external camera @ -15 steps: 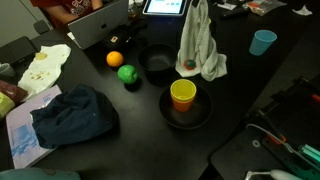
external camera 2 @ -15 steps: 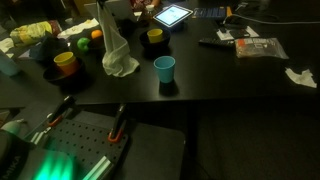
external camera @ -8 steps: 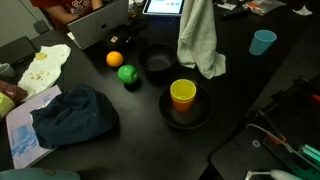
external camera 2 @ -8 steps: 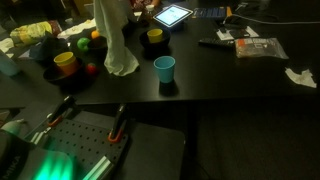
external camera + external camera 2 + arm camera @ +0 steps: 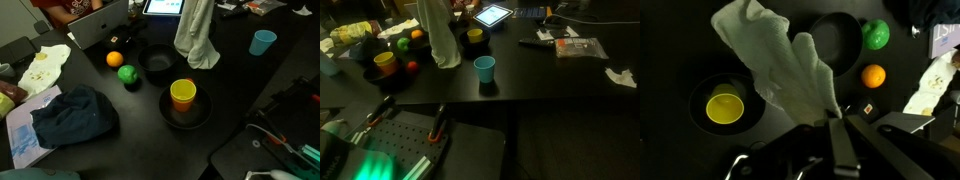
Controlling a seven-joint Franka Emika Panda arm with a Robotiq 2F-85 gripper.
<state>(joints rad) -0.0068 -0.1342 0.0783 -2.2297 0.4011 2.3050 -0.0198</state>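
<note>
My gripper [image 5: 833,128] is shut on a pale grey towel [image 5: 775,60], pinched at one corner. The towel hangs clear above the black table in both exterior views [image 5: 195,35] [image 5: 442,35]; the gripper itself is above the top edge of those views. Below the towel in the wrist view are a yellow cup [image 5: 725,105] standing in a black bowl [image 5: 700,85] and an empty black bowl [image 5: 836,40]. In an exterior view the yellow cup [image 5: 183,95] lies just in front of the hanging towel and the empty bowl just left of it.
An orange [image 5: 114,59] and a green ball [image 5: 127,73] lie beside the empty bowl. A dark blue cloth [image 5: 75,115] lies at the front left. A light blue cup [image 5: 263,41] [image 5: 484,68] stands apart. A laptop [image 5: 100,25] and a tablet [image 5: 492,15] are at the back.
The towel has risen from the table; its lower end no longer rests on the surface and now hangs free, shifted slightly toward the tablet.
</note>
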